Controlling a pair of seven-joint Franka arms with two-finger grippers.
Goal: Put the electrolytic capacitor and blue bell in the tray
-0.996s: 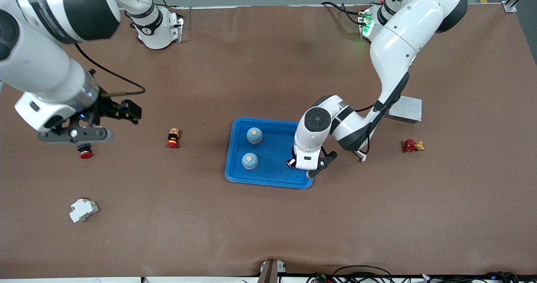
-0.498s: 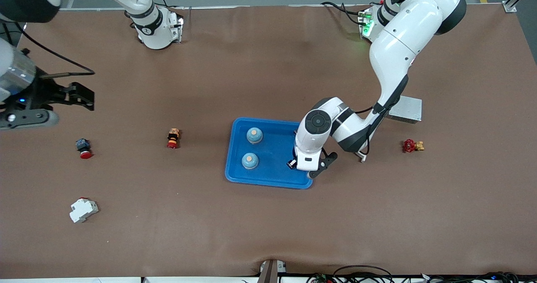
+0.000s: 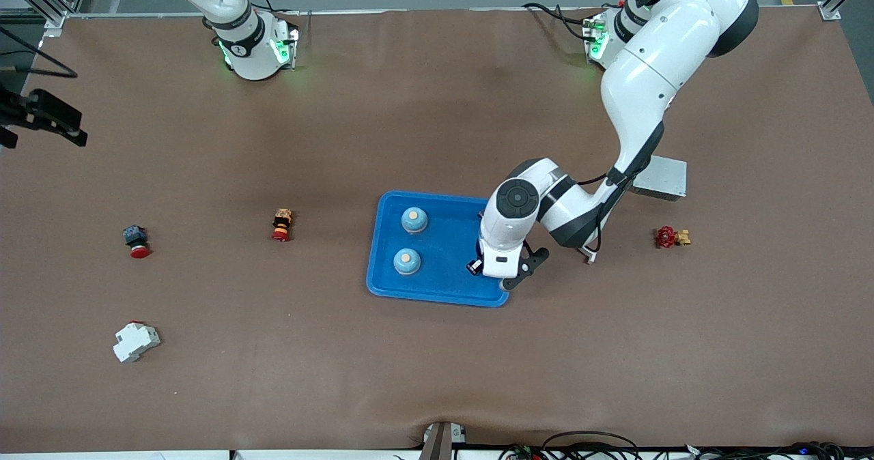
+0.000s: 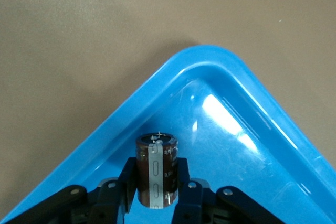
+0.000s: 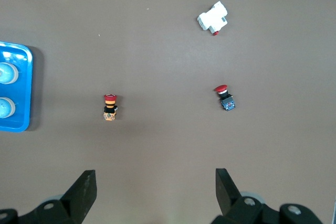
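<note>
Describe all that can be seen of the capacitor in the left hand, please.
The capacitor is a short dark brown cylinder with a pale grey stripe down its side, small white print and a silvery top. It stands upright between the fingers of the left hand, which flank it closely at both sides. It is inside the blue tray, near a rounded corner; its base is hidden.

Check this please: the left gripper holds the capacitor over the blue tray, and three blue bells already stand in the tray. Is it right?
Not quite. Only two blue bells stand in the blue tray, as the front view shows. The rest is right: the left gripper holds the capacitor over a corner of the tray, seen in the left wrist view.
</note>
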